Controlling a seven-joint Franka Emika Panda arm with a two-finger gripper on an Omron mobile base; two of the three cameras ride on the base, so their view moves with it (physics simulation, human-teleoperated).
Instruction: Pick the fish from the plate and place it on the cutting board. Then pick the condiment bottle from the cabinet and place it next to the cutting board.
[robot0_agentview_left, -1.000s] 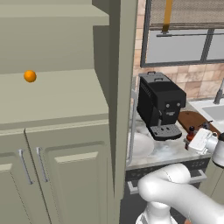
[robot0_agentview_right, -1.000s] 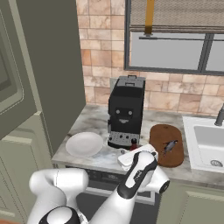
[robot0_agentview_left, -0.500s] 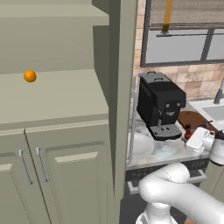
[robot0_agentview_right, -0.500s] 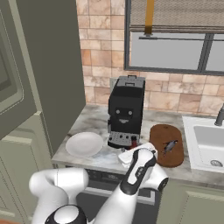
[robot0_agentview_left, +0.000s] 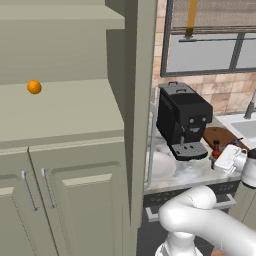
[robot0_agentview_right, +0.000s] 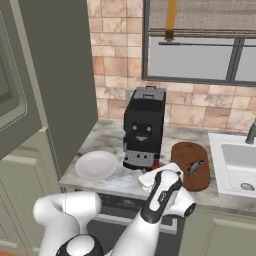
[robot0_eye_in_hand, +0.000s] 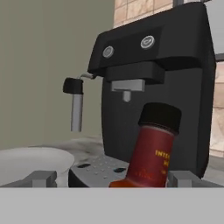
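The tall sage-green cabinet (robot0_agentview_left: 75, 125) takes up the left of the left base view, with a small orange ball (robot0_agentview_left: 34, 87) on its shelf. To its right runs the marble bench (robot0_agentview_right: 115, 180), carrying a black coffee machine (robot0_agentview_right: 144, 127) at the back. Right of the machine lies the round dark cutting board (robot0_agentview_right: 190, 166) with the fish (robot0_agentview_right: 193, 166) resting on it, and beyond that the sink (robot0_agentview_right: 235, 165). Left of the machine sits the white plate (robot0_agentview_right: 96, 164), bare.

The condiment bottle (robot0_eye_in_hand: 151, 151) stands on the bench just in front of the coffee machine's drip tray, leaning a little in the hand view, its black cap toward the upper right. In the left base view it shows as a small dark-red shape (robot0_agentview_left: 216, 148) between the machine and the board, near the board's edge.

The jaws (robot0_eye_in_hand: 111, 178) are released and spread wide, one fingertip (robot0_eye_in_hand: 41, 178) to each side low in the hand view. The bottle's base rises between them, nearer the right tip, with neither tip touching it.
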